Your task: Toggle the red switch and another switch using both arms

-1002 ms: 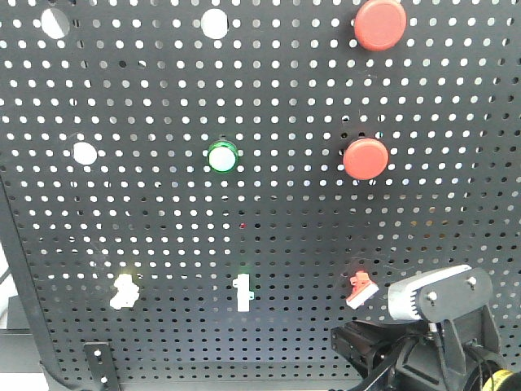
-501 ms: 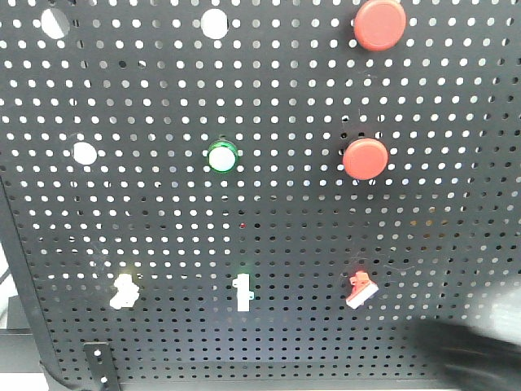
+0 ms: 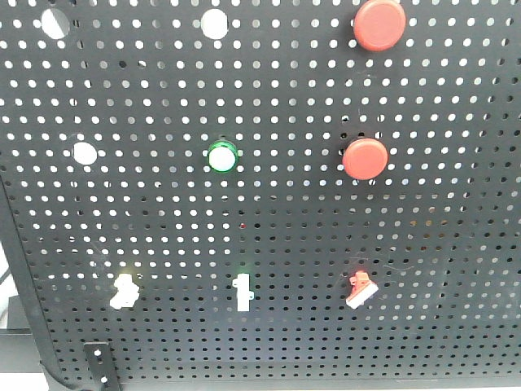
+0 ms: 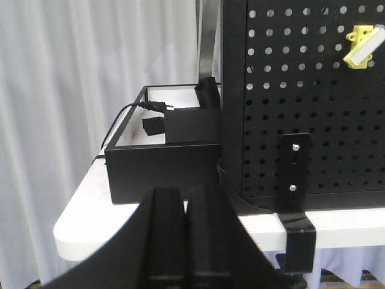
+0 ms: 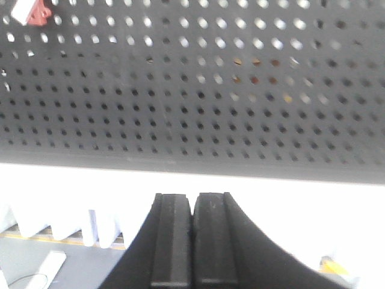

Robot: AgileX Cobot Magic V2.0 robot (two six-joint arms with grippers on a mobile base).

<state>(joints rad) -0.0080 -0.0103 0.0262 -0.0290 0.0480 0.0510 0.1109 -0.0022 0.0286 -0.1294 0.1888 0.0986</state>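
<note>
The left gripper (image 4: 186, 241) is clenched, its two black fingers pressed flat together with nothing between them, low in the left wrist view and well short of the board; beyond it a black open box (image 4: 162, 159) with a cable plugged into a black block sits on the white table (image 4: 90, 205), just beside the left edge of the black pegboard (image 4: 313, 102), which is held to the table edge by a black bracket (image 4: 293, 174) with two screws; high at the right of that view the pale yellow switch (image 4: 363, 45) juts from the board, its lever tilted down to the left; the right gripper (image 5: 192, 241) is likewise clenched on nothing, fingers touching along their length, hanging below the bottom rim of the pegboard, with the red switch (image 5: 33, 11) far off at the upper left corner of its view, blurred; in the front view neither arm shows; the red switch (image 3: 361, 289) sits low on the right of the board with its white-tipped lever slanted down-left, the pale switch (image 3: 123, 291) low on the left, a slim white toggle (image 3: 242, 293) with a green glow between them; above stand a green lit button (image 3: 221, 156) and two large round red buttons (image 3: 365, 158), one above the other
</note>
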